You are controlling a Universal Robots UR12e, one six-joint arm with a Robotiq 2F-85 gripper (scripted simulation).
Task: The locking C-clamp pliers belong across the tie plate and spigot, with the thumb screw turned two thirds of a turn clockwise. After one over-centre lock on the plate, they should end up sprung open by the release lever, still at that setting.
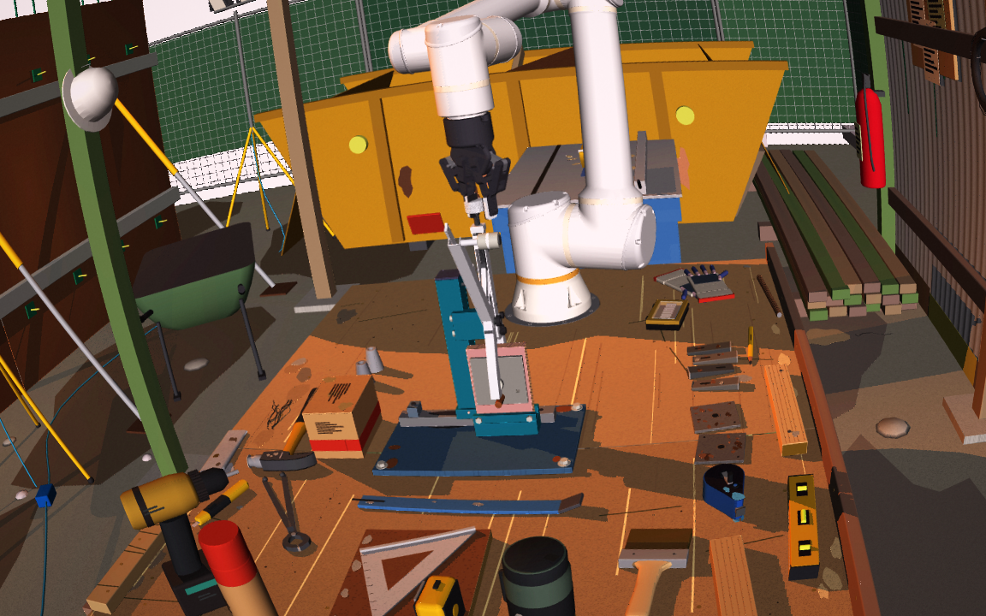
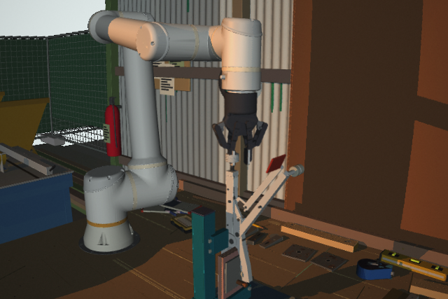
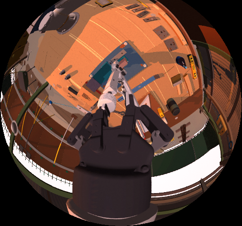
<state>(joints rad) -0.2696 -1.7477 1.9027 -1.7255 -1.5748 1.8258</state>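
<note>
The locking C-clamp pliers (image 1: 481, 306) (image 2: 237, 216) stand upright on the teal fixture post (image 1: 455, 337), jaws down across the pink-framed tie plate (image 1: 498, 381) (image 2: 228, 270). Their moving handle (image 2: 269, 189) swings out to one side, ending in a round knob with a red release lever (image 2: 277, 163) beside it. At the top of the fixed handle sits the knurled thumb screw (image 1: 476, 205) (image 2: 232, 158) (image 3: 107, 100), and my gripper (image 1: 479, 201) (image 2: 239, 156) (image 3: 116, 107) comes straight down onto it, its fingers still open. The spigot is hidden behind the plate.
A cardboard box (image 1: 340, 417) sits left of the blue base plate (image 1: 481, 448). A blue bar (image 1: 470, 505) lies in front. Metal plates (image 1: 715, 391), a wood block (image 1: 784, 398) and a tape roll (image 1: 723, 490) lie to the right. The arm's base (image 1: 550, 291) stands behind.
</note>
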